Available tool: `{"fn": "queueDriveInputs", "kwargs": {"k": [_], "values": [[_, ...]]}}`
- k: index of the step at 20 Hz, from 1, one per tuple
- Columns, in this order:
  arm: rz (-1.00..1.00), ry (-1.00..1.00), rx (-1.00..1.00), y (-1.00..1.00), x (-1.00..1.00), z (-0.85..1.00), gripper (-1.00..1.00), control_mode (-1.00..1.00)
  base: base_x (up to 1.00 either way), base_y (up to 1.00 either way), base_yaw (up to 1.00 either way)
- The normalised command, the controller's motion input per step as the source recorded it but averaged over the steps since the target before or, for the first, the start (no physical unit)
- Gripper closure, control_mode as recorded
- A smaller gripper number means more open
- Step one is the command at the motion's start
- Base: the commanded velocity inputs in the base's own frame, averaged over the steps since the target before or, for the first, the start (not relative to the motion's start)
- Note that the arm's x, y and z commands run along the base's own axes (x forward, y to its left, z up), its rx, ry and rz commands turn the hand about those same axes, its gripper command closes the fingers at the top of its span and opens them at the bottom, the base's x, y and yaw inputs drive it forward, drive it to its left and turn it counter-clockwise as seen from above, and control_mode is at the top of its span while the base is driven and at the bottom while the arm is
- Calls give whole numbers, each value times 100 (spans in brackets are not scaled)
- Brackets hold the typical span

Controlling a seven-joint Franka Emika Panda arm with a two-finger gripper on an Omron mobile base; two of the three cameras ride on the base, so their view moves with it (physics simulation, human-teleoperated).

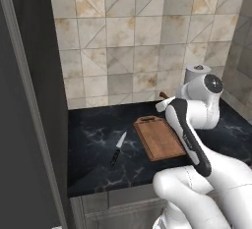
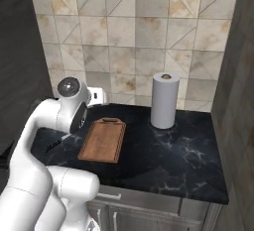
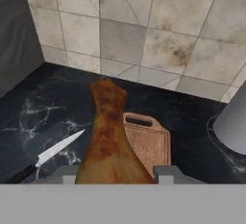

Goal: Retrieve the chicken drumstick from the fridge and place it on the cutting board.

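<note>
In the hand view the brown chicken drumstick (image 3: pixel 108 136) stands between my fingertips (image 3: pixel 166 172), its narrow end pointing away. My gripper (image 3: pixel 116 175) is shut on its thick end. It hangs above the dark counter, over the near end of the reddish-brown cutting board (image 3: pixel 151 143). From the left base view the board (image 1: pixel 160 137) lies mid-counter, and the drumstick's tip (image 1: pixel 163 95) pokes out behind my arm. The right base view shows the board (image 2: pixel 103 140) below my hand (image 2: pixel 96 96). The grey fridge side (image 1: pixel 22 125) rises on the left.
A black-handled knife (image 1: pixel 118 148) lies on the counter left of the board, also seen from the hand (image 3: pixel 53 153). A paper towel roll (image 2: pixel 164 100) stands right of the board near the tiled wall. A dark panel (image 2: pixel 238 76) closes the right side.
</note>
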Motion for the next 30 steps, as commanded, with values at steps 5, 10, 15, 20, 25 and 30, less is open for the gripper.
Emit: {"fn": "queueDriveInputs", "kwargs": {"k": [5, 10, 15, 20, 25, 30], "values": [[-3, 27, 0, -9, 29, -37, 100, -100, 0, 0, 0], [-2, 18, 0, 0, 21, -46, 100, -100, 0, 0, 0], [-1, 12, 0, 0, 12, -43, 100, -100, 0, 0, 0], [-1, 10, 0, 0, 14, -47, 100, -100, 0, 0, 0], [-1, 9, 0, 0, 11, -53, 100, -100, 0, 0, 0], [-1, 5, 0, 0, 17, -59, 100, -100, 0, 0, 0]]}}
